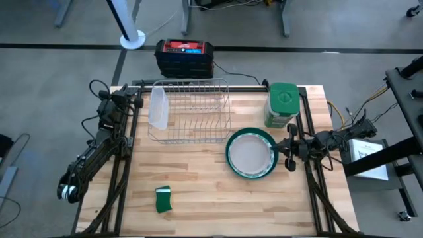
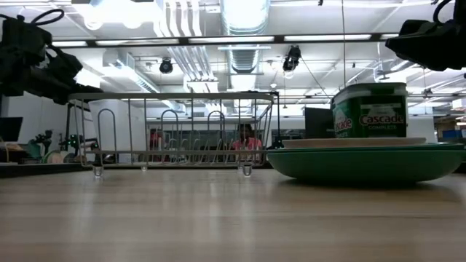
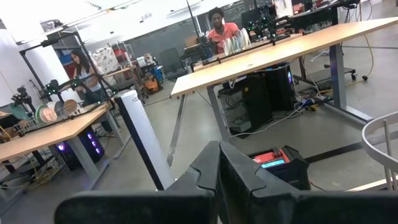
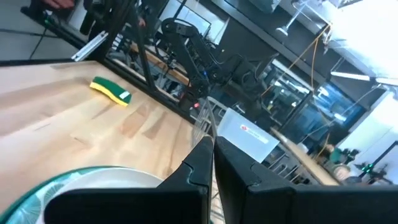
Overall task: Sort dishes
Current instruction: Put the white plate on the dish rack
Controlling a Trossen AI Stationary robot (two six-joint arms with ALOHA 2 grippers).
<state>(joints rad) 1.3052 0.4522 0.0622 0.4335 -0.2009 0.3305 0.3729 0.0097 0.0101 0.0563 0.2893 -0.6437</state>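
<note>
Your stack of plates (image 1: 251,153) sits on the wooden surface (image 1: 198,192) just right of the wire dish rack (image 1: 192,111). I count at least two in it: a teal-rimmed plate underneath and a whitish one on top. A clear plastic bin stands at the rack's left end.

The right gripper (image 1: 289,149) hangs just beside the stack's right rim, jaws pressed together. The left gripper (image 1: 137,102) waits at the surface's far left corner, jaws likewise together.

The risks I see: pinch the rim of the stack and you may lift two plates at once, or drag the top one off. The one green canister (image 1: 282,104) stands close behind the stack, so a wide swing could knock it. One green sponge (image 1: 163,199) lies well apart, near the front edge.
</note>
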